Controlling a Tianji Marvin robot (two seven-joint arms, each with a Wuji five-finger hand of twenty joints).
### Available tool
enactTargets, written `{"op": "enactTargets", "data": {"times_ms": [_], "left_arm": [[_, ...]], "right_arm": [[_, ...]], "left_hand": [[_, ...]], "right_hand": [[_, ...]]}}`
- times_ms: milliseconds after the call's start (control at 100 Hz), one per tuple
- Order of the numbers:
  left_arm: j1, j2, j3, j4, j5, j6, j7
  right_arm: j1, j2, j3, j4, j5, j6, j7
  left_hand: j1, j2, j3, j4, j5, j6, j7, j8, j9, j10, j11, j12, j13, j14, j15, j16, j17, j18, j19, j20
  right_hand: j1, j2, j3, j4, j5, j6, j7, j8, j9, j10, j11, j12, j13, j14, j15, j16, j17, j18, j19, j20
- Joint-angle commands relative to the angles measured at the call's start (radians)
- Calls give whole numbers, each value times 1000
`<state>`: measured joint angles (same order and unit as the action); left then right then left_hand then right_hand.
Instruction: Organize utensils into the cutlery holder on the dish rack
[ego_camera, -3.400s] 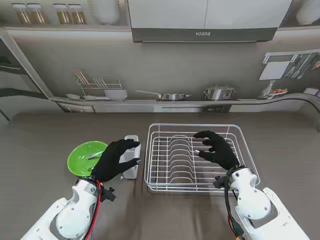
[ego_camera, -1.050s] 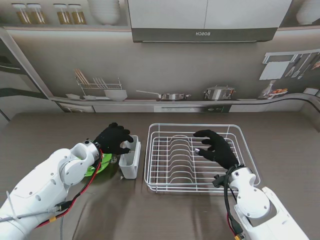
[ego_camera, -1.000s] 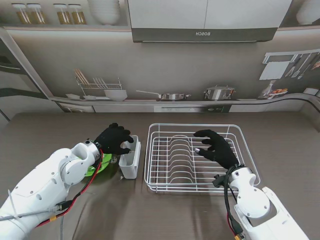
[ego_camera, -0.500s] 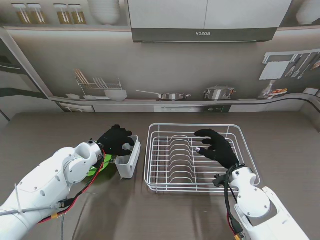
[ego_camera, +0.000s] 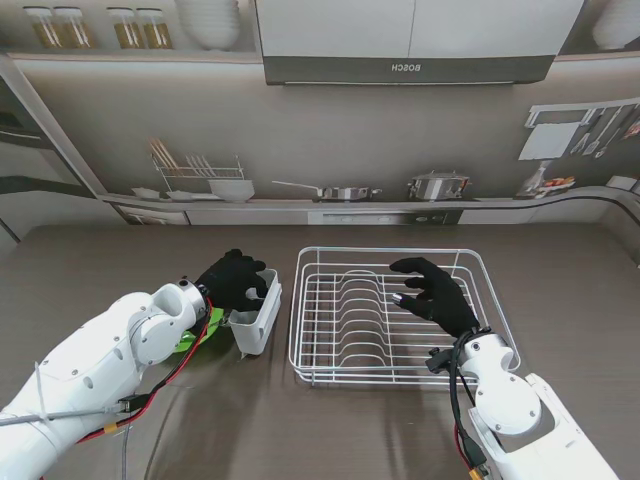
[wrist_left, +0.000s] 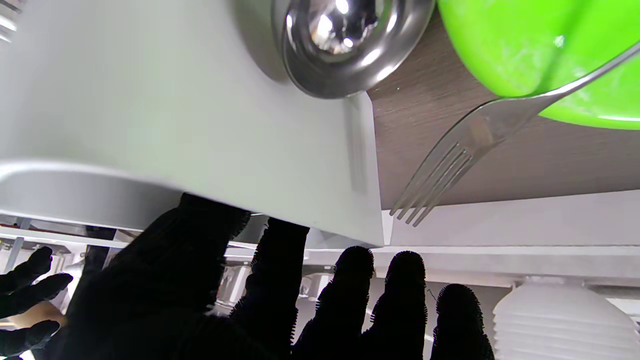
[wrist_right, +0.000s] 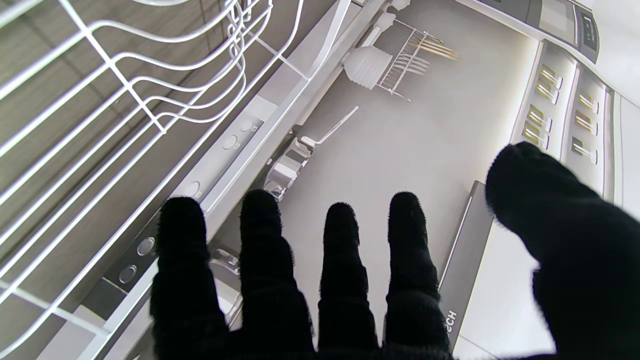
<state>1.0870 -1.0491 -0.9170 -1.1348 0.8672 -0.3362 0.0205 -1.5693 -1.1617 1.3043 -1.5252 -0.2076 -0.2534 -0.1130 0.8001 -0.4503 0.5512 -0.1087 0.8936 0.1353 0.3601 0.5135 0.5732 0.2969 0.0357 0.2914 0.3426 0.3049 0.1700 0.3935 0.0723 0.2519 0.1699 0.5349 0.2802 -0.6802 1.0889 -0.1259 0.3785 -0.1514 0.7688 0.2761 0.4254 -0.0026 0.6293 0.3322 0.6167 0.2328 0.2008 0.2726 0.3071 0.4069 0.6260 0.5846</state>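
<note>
Stand view, nearest me, shows both white arms rising from the corners; the left hand (ego_camera: 232, 279) in its black glove has its fingers closed over the rim of the white plastic cutlery holder (ego_camera: 254, 317), which stands tilted on the brown table (ego_camera: 400, 430), just left of the white wire dish rack (ego_camera: 392, 314) and apparently not hooked onto it. I judge the grip is meant to steady or shift the holder toward the rack. The right hand (ego_camera: 432, 296) hovers over the rack with fingers spread, holding nothing, probably waiting clear. Beside the holder, mostly hidden by the left arm, lies the bright green plate (ego_camera: 201, 328). Left wrist view adds what the stand cannot: a steel fork (wrist_left: 480, 145) resting across the green plate's edge, tines over bare table, and a shiny steel spoon bowl (wrist_left: 345, 40) by the holder's wall. Right wrist view shows only spread fingers (wrist_right: 345, 270) past the rack wires, toward the far wall.
</note>
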Motion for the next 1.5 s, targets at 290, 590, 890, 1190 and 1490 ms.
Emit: {"op": "enactTargets", "data": {"times_ms": [290,590,890,1190,1490], "left_arm": [[10,-4,15,-1,9,4,-24],[-4,-7,44,13,0,9,-17],[3,-6,45,4,-3,14,-31],[18,0,34,-19,23,18,-38],[45,3,4,-52,61,32,-21]], "right_arm": [[-5,-6,-2,-6,10,8,11],[-5,-7,-1,-6,13,10,9],[-5,-8,-1,-7,19,11,8],[-6,-8,-3,-7,21,12,7],[-5,-9,-5,-6,24,12,5]], "left_hand": [[133,-66,-95,-12,85,-83,240,-9,65,-18,65,14,7,-10,23,10,1,-13,-1,-5],[147,-72,-73,-19,130,-110,362,-44,81,-20,68,15,11,-10,28,9,9,-10,1,-6],[136,-67,-37,-10,129,-78,430,-30,90,-14,72,18,14,-7,31,10,9,-6,3,-4],[55,-40,92,17,72,-36,539,116,103,-12,90,54,13,-7,41,16,16,-11,13,9],[18,-40,171,25,6,-21,625,185,108,-11,101,78,14,-4,49,19,20,-13,18,18]], "right_hand": [[-14,22,-1,14,1,2,-9,5,10,-11,-9,-3,15,-26,-6,13,-12,-26,10,14],[-13,24,0,14,1,10,-7,5,9,-8,-9,-2,17,-26,-5,13,-11,-25,9,14],[-13,28,0,14,1,13,-6,5,10,-6,-8,-2,17,-25,-5,13,-10,-25,7,14],[-12,33,3,15,1,18,-4,5,11,-4,-7,-2,19,-24,-4,13,-9,-25,6,15],[-12,39,4,15,3,19,-4,5,11,-2,-6,-2,18,-22,-4,13,-8,-25,4,16]]}}
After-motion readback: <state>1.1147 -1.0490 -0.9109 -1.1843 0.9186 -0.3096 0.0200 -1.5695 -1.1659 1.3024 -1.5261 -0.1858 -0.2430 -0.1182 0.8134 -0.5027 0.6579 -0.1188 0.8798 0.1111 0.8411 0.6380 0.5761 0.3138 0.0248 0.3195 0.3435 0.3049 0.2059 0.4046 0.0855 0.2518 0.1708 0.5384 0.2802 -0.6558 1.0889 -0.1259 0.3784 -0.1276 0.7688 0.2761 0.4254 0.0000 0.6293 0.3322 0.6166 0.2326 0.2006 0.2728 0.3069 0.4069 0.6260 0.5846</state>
